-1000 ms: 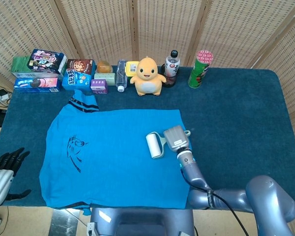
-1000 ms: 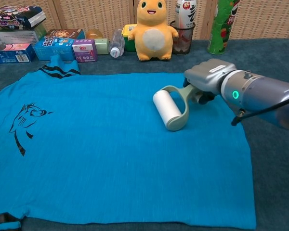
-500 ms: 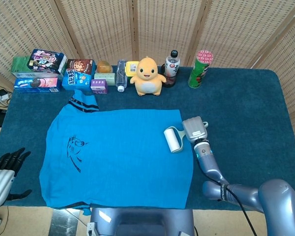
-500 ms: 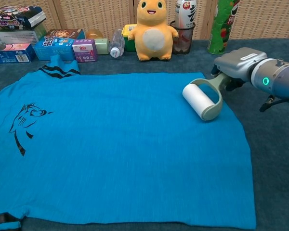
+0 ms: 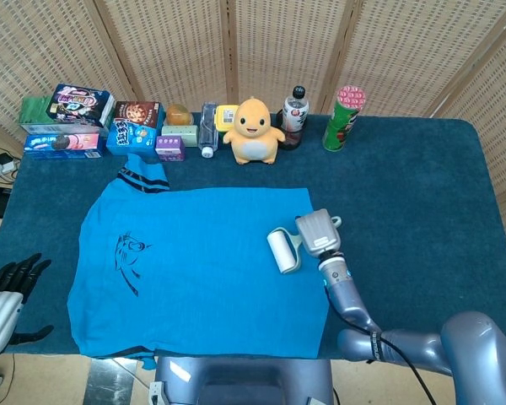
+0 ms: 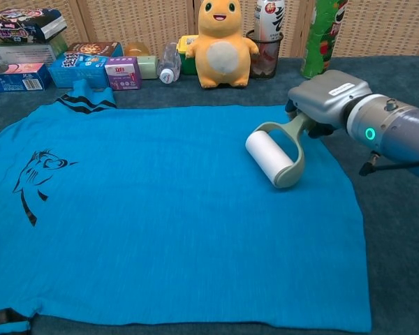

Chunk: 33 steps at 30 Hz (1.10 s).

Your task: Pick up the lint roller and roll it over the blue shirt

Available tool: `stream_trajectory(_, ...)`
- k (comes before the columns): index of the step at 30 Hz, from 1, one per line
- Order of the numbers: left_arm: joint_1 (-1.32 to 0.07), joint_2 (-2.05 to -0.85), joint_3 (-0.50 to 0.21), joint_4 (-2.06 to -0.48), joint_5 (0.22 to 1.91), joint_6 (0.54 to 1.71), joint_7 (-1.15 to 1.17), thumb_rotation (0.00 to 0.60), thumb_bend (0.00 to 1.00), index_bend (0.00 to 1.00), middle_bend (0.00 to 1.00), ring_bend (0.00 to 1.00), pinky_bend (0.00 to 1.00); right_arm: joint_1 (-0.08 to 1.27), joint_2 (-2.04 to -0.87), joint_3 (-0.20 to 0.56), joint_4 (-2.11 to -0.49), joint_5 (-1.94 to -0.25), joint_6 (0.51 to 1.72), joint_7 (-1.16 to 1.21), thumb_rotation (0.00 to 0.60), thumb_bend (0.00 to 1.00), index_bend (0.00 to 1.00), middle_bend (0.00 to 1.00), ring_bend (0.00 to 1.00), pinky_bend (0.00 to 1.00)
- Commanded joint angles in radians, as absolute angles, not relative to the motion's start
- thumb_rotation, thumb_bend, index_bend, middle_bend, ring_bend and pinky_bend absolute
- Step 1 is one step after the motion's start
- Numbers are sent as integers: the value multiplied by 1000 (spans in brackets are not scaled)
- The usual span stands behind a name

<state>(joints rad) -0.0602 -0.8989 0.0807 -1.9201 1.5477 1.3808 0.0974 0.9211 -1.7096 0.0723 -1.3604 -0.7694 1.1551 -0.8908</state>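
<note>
Blue cloth covers the table (image 5: 422, 186), and spread flat across its near left part lies the blue shirt (image 5: 202, 261) (image 6: 160, 209), a black animal sketch (image 5: 128, 260) printed toward its nine o'clock edge and a dark striped sleeve end at about eleven o'clock. On the shirt's three o'clock side the right hand (image 5: 318, 233) (image 6: 325, 98) is clamped around the handle of the lint roller (image 5: 282, 251) (image 6: 274, 155); its grey casing hides the fingers, so how they wrap cannot be told. The white roll rests on the fabric just inside the shirt's right edge, its axis slanting. At the table's seven o'clock corner the left hand (image 5: 15, 287) hangs off the edge, dark fingers apart and holding nothing. Along the twelve o'clock edge stand a yellow plush toy (image 5: 255, 131) (image 6: 223, 43), a green canister with a pink lid (image 5: 343, 118), a dark-capped bottle (image 5: 294, 114), and stacked snack boxes (image 5: 67, 122) (image 6: 35, 49); their printing is too small to read.
</note>
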Motion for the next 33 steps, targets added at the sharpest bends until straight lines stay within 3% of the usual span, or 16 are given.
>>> stream_trajectory(1,-59,-898,82,-1920,1551,1384,97,600,90,0,0,0,11,915,-1747,71,-1376,-785,1182,-929,600,1000,502,670,771,1000)
stream_trajectory(13,-59,-895,82,-1918,1552,1383,88,600,90,0,0,0,11,933,-1838,133,-1441,-857,1211,-974,600,1000,502,670,771,1000)
stream_trajectory(22,-63,-895,85,-1919,1553,1373,90,600,90,0,0,0,11,911,-1912,114,-1431,-944,1233,-945,600,1000,502,670,771,1000)
stream_trajectory(33,-64,-896,86,-1922,1550,1369,96,600,91,0,0,0,11,869,-2012,65,-1274,-1095,1247,-865,600,1000,502,670,771,1000)
